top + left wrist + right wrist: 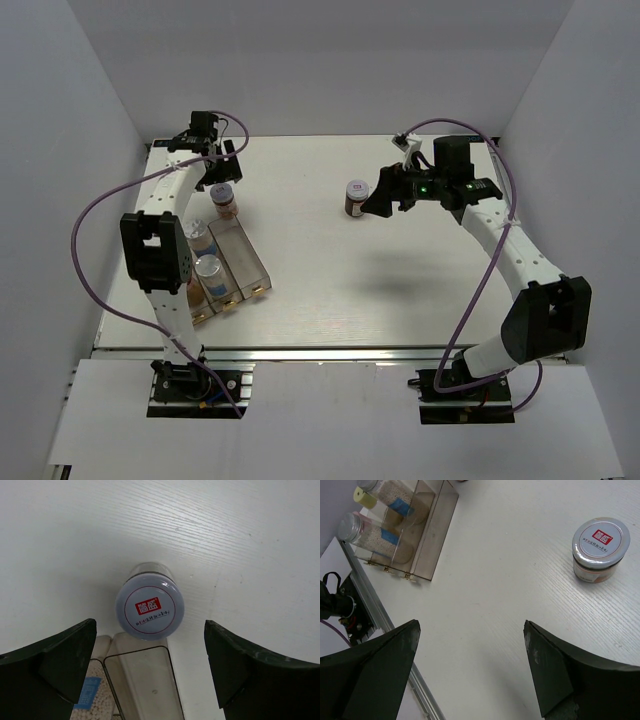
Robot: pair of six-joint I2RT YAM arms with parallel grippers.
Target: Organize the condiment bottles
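A spice jar with a grey lid and red label point(150, 607) stands upright on the table at the far end of the clear tray point(142, 680); it also shows in the top view point(224, 200). My left gripper point(150, 624) is open above it, one finger on each side, and holds nothing. A second grey-lidded jar with a dark body point(600, 547) stands mid-table point(356, 197). My right gripper point(471, 623) is open and empty, above the table beside that jar point(380, 198). Bottles of white beads with blue labels lie in the tray, one yellow-lidded point(365, 497), the others silver-lidded point(350, 527).
The clear three-compartment tray point(250, 262) sits at the left near the front edge; its right compartment shows nothing inside. A metal rail point(330, 352) runs along the table's front edge. White walls enclose the back and both sides.
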